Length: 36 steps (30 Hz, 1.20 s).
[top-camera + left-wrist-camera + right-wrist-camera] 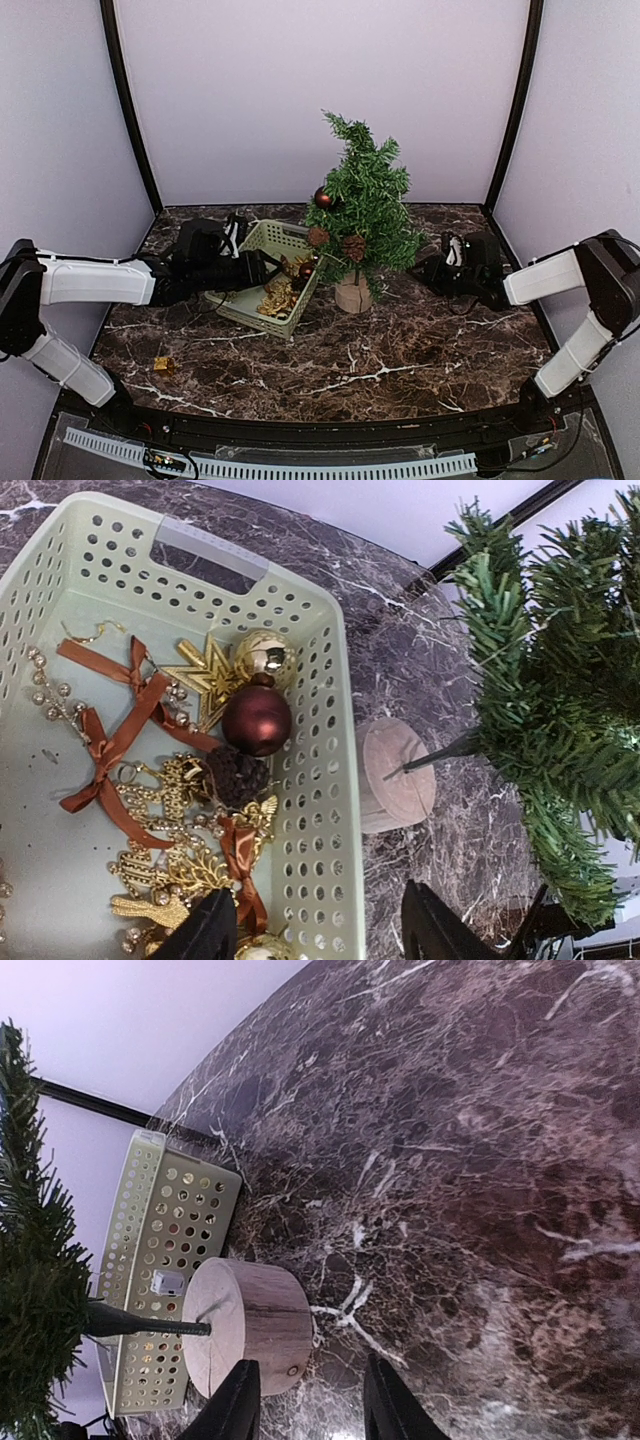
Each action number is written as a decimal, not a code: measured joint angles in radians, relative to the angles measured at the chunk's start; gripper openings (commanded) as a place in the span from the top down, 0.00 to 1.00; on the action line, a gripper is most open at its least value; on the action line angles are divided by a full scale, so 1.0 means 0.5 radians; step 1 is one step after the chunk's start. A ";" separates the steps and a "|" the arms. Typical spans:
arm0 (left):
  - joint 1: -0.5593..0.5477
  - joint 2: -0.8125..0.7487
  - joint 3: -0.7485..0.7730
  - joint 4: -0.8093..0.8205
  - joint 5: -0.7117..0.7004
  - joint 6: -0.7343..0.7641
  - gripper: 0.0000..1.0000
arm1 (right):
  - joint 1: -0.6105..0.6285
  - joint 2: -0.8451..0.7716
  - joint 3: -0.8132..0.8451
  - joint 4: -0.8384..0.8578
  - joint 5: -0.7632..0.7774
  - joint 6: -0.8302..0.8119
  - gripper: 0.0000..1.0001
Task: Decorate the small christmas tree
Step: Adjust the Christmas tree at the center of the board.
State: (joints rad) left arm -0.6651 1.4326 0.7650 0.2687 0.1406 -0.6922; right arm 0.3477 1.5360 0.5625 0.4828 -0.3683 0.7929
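Standing upright toward the back edge of the dark marble table (400, 350), the small green artificial christmas tree (365, 215) sits between the left gripper (270, 268), fingers apart over the pale green plastic basket (262, 238), and the right gripper (428, 270), fingers apart facing its trunk, both empty.

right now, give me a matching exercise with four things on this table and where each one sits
Things
1. gold glitter star ornament
2. small gold cube-shaped box
3. round tan wooden base
4. pale green perforated plastic basket

Places
a. alone on the dark marble table, near the front left
b. just left of the wooden base
c. under the small green artificial christmas tree, holding its trunk
d. inside the basket, next to a shiny gold round bauble

Pairs: 1-d, 2-a, 3-c, 4-b
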 measured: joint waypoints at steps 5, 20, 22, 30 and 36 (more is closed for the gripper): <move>0.067 0.043 -0.031 0.021 0.011 -0.003 0.42 | 0.092 0.279 0.121 0.192 -0.056 0.051 0.66; 0.264 0.157 -0.194 0.085 0.077 -0.026 0.42 | 0.240 0.685 0.323 0.420 -0.174 0.121 0.68; 0.282 0.157 -0.197 0.094 0.079 -0.025 0.41 | 0.255 0.710 0.333 0.438 -0.188 0.125 0.68; 0.355 0.143 -0.201 0.055 0.040 0.021 0.41 | 0.313 0.744 0.346 0.474 -0.227 0.133 0.70; 0.427 0.134 -0.201 0.019 0.003 0.084 0.41 | 0.374 0.758 0.352 0.496 -0.229 0.155 0.71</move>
State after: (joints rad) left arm -0.4515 1.4994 0.6647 0.2783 0.1421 -0.6502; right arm 0.5346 1.9152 0.7387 0.7307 -0.4828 0.8703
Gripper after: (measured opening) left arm 0.592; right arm 0.294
